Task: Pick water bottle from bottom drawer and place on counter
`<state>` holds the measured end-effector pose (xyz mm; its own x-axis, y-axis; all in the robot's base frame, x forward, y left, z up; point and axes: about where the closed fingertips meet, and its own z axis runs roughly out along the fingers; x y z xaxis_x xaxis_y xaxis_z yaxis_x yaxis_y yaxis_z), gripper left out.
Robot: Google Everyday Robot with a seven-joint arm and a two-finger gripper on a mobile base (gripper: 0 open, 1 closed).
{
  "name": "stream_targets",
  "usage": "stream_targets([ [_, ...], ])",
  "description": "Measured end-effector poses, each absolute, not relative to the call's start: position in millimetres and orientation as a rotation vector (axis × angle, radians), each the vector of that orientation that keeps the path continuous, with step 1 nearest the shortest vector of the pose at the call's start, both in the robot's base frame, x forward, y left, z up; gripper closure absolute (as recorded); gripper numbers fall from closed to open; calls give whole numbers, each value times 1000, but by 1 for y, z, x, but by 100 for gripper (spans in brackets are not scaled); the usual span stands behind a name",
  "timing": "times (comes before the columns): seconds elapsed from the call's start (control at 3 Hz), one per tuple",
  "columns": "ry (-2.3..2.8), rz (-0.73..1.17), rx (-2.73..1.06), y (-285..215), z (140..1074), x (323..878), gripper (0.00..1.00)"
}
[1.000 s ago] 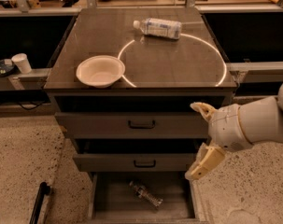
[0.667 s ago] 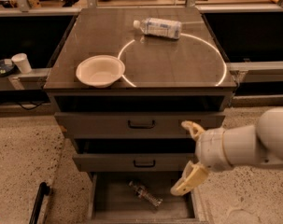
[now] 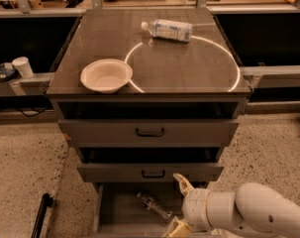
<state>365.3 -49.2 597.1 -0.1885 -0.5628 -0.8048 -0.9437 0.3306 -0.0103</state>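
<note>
The water bottle (image 3: pixel 154 207) lies on its side in the open bottom drawer (image 3: pixel 115 213), a grey tray at the foot of the cabinet. My gripper (image 3: pixel 178 207) is open, just right of the bottle and over the drawer's right half. One cream finger (image 3: pixel 182 183) points up and the other (image 3: pixel 176 229) sits low at the picture's bottom edge. The white arm runs off to the lower right and hides the drawer's right side. The dark brown counter (image 3: pixel 189 68) with its white circle is above.
A white bowl (image 3: pixel 106 75) sits on the counter's left front. A bottle with a white-blue label (image 3: pixel 168 29) lies at the counter's back. Two drawers with black handles (image 3: pixel 150 132) stand slightly open above the bottom one. A paper cup (image 3: pixel 24 66) stands on the left ledge.
My gripper and arm have moved left and down, from beside the middle drawers to the open bottom drawer next to the water bottle. The bottle has not moved.
</note>
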Motion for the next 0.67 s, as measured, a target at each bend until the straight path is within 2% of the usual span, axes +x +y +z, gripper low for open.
stream_targets([
  [0.67, 1885, 615, -1242, -52, 568, 379, 0],
])
